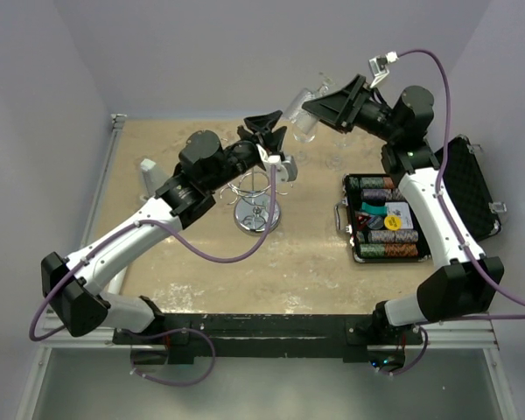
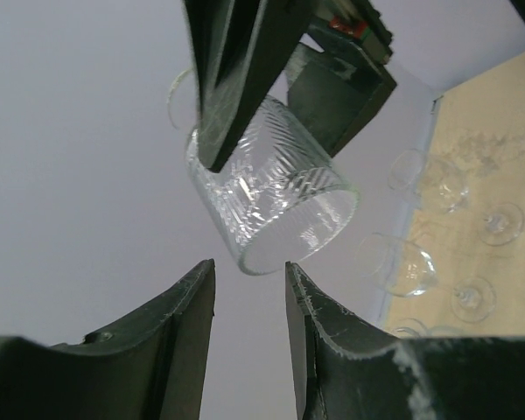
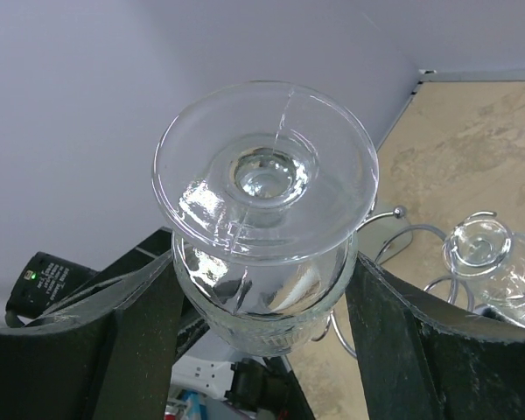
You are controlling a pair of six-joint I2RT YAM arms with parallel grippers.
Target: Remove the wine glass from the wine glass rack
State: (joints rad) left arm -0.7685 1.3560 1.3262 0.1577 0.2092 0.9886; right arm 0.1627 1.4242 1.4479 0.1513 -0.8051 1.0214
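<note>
Even light, glinting wine glass (image 3: 262,175)

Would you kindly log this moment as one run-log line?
right pincer: shut on wine glass | wine glass: clear of wine glass rack | left pincer: open, empty, near rim

Top camera looked down from high behind near edge, far off, whole table (image 1: 201,271) framed. 2 wrist cameras sat close, both on same wine glass (image 2: 271,188), opposite ends.
</note>
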